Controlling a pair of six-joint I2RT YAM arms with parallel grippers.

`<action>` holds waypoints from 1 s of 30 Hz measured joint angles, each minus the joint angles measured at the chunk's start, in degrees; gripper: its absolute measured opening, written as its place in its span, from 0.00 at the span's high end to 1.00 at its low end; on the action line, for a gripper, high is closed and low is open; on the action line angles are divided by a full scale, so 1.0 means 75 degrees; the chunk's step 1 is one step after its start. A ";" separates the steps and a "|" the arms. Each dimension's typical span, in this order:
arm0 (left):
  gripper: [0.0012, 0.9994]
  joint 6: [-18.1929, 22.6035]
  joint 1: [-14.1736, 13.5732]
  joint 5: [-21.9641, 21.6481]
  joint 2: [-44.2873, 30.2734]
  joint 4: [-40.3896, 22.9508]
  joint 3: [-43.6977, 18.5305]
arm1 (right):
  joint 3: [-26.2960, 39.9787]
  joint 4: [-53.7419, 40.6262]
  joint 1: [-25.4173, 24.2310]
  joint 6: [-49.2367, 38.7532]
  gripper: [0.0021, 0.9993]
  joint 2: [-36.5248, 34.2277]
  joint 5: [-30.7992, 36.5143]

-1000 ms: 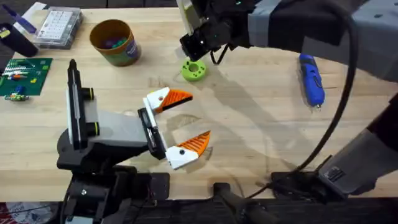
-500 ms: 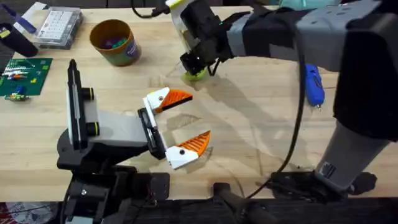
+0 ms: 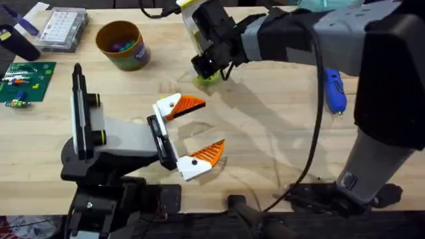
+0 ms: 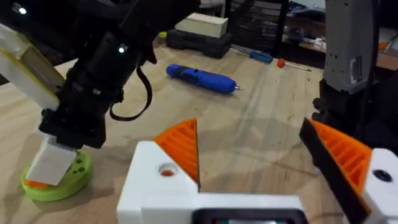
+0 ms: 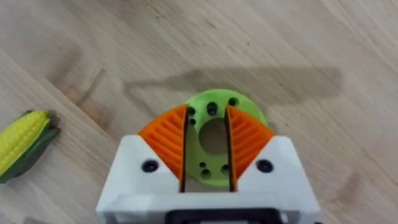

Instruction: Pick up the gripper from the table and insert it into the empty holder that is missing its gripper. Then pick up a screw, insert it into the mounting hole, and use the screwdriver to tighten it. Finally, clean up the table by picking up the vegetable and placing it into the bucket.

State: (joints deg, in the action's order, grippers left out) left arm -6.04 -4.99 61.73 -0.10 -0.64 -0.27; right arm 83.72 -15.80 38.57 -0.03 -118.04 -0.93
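My right gripper point(image 3: 207, 70) reaches across the table point(image 3: 265, 133) and hangs straight over a green disc point(image 5: 214, 140) drilled with holes. Its orange pads point(image 5: 166, 140) stand a narrow gap apart, straddling the disc's centre hole, with nothing clamped between them. The disc point(image 4: 59, 183) lies flat with a white fingertip touching its top. The vegetable, a small corn cob point(image 5: 22, 143), lies beside it. The blue screwdriver point(image 3: 332, 89) lies at the right. The brown bucket point(image 3: 121, 44) stands at the back left. My left gripper point(image 3: 192, 136) is open and empty. I cannot pick out a holder or a loose screw.
A clear compartment box point(image 3: 61, 28) sits at the back left corner, with a green circuit board point(image 3: 23, 79) near the left edge. The right arm's cable hangs over the middle right of the table. Bare wood lies between my left gripper and the screwdriver.
The right arm lowered its gripper onto the green disc, then held still. The left arm and the disc have not moved.
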 joint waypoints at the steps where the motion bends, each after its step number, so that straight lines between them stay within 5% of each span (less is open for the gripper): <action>1: 0.01 0.0000 0.0000 0.0000 0.0000 0.0000 0.0000 | 0.0000 0.0007 0.0000 0.0000 0.67 0.0000 0.0000; 30: 0.01 0.0000 0.0000 0.0000 0.0000 0.0000 0.0000 | 0.0000 0.0404 0.0000 0.0000 0.67 -0.0134 0.0004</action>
State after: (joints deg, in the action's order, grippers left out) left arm -6.04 -4.99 61.73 -0.10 -0.64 -0.27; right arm 83.72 -12.77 38.57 -0.03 -119.04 -0.90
